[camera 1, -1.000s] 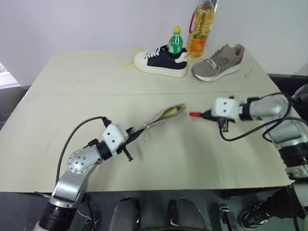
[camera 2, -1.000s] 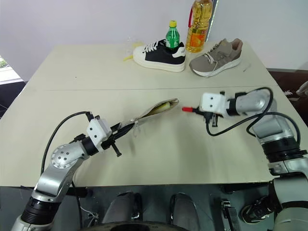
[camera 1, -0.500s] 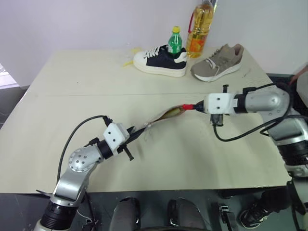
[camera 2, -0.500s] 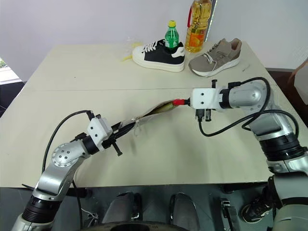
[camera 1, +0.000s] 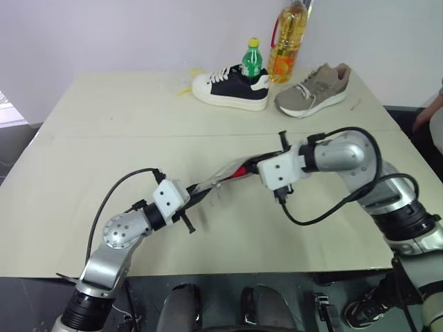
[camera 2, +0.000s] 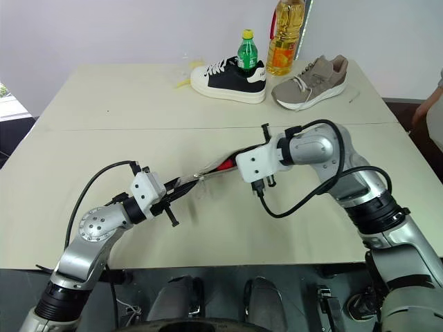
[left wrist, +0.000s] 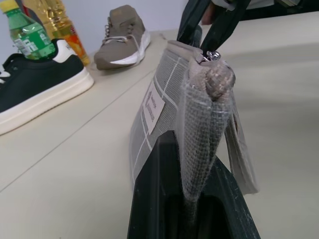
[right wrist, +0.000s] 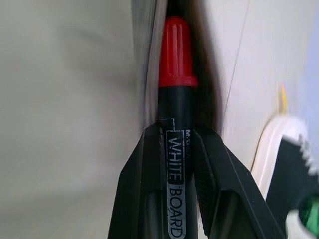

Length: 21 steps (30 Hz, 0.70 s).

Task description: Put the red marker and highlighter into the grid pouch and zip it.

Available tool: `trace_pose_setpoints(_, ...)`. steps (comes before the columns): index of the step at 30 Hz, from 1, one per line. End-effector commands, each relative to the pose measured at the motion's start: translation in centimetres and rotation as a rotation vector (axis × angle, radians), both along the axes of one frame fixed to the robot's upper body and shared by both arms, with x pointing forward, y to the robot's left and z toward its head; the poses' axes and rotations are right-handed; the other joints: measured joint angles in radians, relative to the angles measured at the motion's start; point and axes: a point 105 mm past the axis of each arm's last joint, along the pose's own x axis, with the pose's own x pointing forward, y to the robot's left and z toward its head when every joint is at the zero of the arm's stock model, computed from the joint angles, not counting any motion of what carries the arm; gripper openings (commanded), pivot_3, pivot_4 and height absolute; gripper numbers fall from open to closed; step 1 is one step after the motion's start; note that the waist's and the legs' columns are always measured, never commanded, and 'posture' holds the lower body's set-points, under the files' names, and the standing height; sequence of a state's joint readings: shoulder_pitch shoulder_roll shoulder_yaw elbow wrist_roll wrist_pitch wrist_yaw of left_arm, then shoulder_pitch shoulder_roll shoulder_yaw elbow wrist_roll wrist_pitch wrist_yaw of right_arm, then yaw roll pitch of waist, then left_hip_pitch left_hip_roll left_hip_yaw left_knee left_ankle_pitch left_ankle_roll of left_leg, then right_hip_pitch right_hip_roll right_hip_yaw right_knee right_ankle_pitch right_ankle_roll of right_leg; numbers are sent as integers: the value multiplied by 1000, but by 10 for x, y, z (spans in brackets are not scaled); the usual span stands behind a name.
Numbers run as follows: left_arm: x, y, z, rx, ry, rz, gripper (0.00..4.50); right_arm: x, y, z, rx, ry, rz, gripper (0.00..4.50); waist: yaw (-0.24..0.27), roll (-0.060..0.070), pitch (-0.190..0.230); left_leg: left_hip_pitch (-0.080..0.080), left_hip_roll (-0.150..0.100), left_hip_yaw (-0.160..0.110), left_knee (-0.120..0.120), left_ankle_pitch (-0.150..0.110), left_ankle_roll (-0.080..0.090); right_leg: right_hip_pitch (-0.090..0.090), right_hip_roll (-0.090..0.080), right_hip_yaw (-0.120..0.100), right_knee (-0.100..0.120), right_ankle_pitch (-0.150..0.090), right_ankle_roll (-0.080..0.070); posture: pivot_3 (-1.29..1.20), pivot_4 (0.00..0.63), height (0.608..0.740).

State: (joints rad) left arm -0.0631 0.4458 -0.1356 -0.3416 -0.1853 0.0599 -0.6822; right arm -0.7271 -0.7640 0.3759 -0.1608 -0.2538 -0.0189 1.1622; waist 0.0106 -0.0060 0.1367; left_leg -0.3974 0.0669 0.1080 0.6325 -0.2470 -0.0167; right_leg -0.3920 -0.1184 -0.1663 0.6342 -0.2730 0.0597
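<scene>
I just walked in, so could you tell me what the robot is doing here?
The left claw holds the grid pouch up by one end. The right claw grips the red marker and has its red cap at the pouch's open mouth. The zip is not yet closed.

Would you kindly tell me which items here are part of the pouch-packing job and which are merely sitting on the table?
Part of the job:
- red marker, held in the right gripper, cap end at the pouch mouth
- grid pouch, held by the left gripper

Just lying about:
- black-and-white shoe
- tan shoe
- green bottle
- oil bottle
</scene>
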Motion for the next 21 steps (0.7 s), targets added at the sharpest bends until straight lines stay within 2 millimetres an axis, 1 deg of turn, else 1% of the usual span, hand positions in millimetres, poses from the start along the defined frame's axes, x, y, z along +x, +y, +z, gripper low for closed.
trace_pose_setpoints(1, 0, -6, 11, -10, -51, -31, 0, -9, 21, 11, 3, -66, 93, 246, 0, 0, 0, 0, 0, 0, 0, 0, 0, 0, 0, 0, 0, 0, 0, 0, 150, 702)
trace_pose_setpoints(3, 0, -7, 11, -10, -52, -36, 0, -9, 25, 9, -1, -71, 107, 246, 0, 0, 0, 0, 0, 0, 0, 0, 0, 0, 0, 0, 0, 0, 0, 0, 150, 702)
trace_pose_setpoints(6, 0, -7, 11, -12, -54, -36, 0, -8, 24, 6, -5, -56, 104, 246, 1, 0, 0, 0, 0, 0, 0, 0, 0, 0, 0, 0, 0, 0, 0, 0, 150, 702)
trace_pose_setpoints(8, 0, -7, 11, -13, -54, -31, 0, -7, 22, 8, 12, -49, 94, 1281, 0, 0, 0, 0, 0, 0, 0, 0, 0, 0, 0, 0, 0, 0, 0, 0, 150, 702)
trace_pose_setpoints(9, 0, -6, 11, -13, -53, -28, 0, -5, 22, 12, 36, -48, 87, 1646, 0, 0, 0, 0, 0, 0, 0, 0, 0, 0, 0, 0, 0, 0, 0, 0, 150, 702)
trace_pose_setpoints(12, 0, -4, 11, -19, -53, -13, 0, -2, 19, 29, 138, -39, 55, 3098, -1, 0, 0, 0, 0, 0, 0, 0, 0, 0, 0, 0, 0, 0, 0, 0, 150, 702)
trace_pose_setpoints(17, 5, 0, 15, -58, -59, 28, 0, 4, 5, 63, 345, 34, -30, 3098, 0, 0, 0, 0, 0, 0, 0, 0, 0, 0, 0, 0, 0, 0, 0, 0, 150, 702)
trace_pose_setpoints(18, 8, 2, 17, -76, -65, 46, 0, 7, -2, 73, 403, 50, -61, 3098, 0, 0, 0, 0, 0, 0, 0, 0, 0, 0, 0, 0, 1, 0, 0, 0, 150, 702)
trace_pose_setpoints(20, 14, 5, 22, -106, -74, 76, 0, 9, -11, 86, 493, 87, -99, 3098, 1, 0, 0, 0, 0, 0, 0, 0, 0, 1, 0, 0, 0, 0, 0, 0, 150, 702)
trace_pose_setpoints(21, 20, 7, 26, -129, -90, 112, 0, 8, -16, 91, 567, 154, -123, 3098, 2, 0, 0, 0, 0, -1, 0, 0, 0, 1, 0, 0, 0, 0, 0, 0, 150, 702)
